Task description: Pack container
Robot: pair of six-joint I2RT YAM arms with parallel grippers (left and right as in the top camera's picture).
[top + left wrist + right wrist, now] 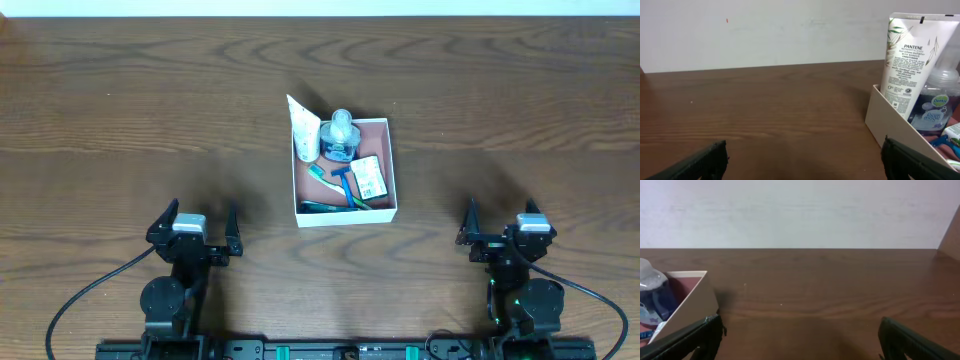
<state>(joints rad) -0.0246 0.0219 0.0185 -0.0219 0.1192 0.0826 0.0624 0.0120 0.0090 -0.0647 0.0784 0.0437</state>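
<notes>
Bench (120, 110): one, wood. Container (345, 214): one, mid-bench, ahead of both arms. Left gripper (202, 212) and right gripper (500, 212): fingers spread apart. Inside the container: one Pantene tube (305, 132) leaning at the far-left corner, one Dettol foam bottle (341, 135), one carton (369, 177), one blue razor (347, 186).

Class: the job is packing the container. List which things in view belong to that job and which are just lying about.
Belong to the job: container, and inside it the tube, pump bottle, razor, toothbrush and small packet.
Just there: table, wall.
</notes>
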